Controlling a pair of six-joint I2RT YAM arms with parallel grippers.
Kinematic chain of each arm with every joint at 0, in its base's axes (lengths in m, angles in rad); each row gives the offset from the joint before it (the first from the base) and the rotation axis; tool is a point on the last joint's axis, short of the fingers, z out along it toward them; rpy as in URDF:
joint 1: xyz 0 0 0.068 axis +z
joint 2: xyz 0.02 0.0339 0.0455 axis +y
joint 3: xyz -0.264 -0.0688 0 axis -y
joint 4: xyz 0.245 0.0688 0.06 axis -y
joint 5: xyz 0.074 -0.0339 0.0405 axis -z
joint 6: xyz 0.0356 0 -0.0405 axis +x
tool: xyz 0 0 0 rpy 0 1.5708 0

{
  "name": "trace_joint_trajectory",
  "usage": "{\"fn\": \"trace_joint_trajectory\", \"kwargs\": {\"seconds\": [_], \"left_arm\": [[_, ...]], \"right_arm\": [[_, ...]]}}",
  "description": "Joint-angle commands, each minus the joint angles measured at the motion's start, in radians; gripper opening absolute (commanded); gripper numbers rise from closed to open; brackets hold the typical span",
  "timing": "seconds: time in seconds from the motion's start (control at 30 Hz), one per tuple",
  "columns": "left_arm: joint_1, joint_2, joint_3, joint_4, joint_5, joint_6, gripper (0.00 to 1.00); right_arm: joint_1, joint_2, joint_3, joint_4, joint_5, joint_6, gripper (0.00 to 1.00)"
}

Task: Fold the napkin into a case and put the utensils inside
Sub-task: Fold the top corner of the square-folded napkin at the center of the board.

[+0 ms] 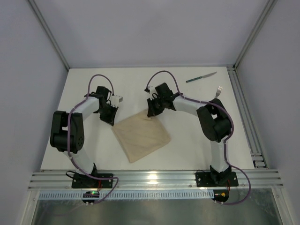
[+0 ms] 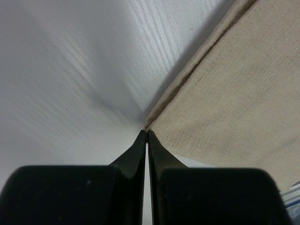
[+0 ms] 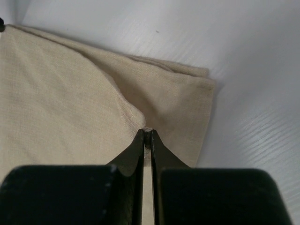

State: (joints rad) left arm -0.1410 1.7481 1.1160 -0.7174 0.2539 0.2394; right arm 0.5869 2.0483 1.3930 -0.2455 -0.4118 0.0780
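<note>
Nearest me, the napkin lies on the white tabletop as a beige folded square turned cornerwise, its layered edges showing. My left fingers are closed at its left corner; whether cloth is caught, I cannot tell. My right fingers are pinched shut on a puckered ridge at its far corner. Beyond, well apart, the fork is half hidden by my right arm. Farthest lies the knife.

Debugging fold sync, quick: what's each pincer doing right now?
Left pincer: closed, apparently pinching the corner of the napkin.
Right pincer: closed on a gathered pinch of the napkin.
</note>
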Motion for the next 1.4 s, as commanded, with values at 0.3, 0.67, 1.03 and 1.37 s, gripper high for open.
{"fn": "trace_joint_trajectory", "kwargs": {"seconds": [0.3, 0.67, 1.03, 1.37], "left_arm": [[0.001, -0.065, -0.001, -0.014, -0.005, 0.026, 0.08], [0.001, -0.093, -0.019, -0.024, -0.038, 0.040, 0.20], [0.001, -0.098, -0.007, -0.043, -0.033, 0.043, 0.20], [0.001, -0.094, 0.010, -0.033, -0.048, 0.041, 0.21]], "right_arm": [[0.229, -0.273, -0.216, 0.018, -0.061, -0.009, 0.04], [0.447, -0.281, -0.250, -0.047, -0.062, -0.021, 0.04], [0.496, -0.228, -0.197, -0.089, -0.073, -0.032, 0.04], [0.502, -0.114, -0.060, -0.155, -0.073, -0.050, 0.04]]}}
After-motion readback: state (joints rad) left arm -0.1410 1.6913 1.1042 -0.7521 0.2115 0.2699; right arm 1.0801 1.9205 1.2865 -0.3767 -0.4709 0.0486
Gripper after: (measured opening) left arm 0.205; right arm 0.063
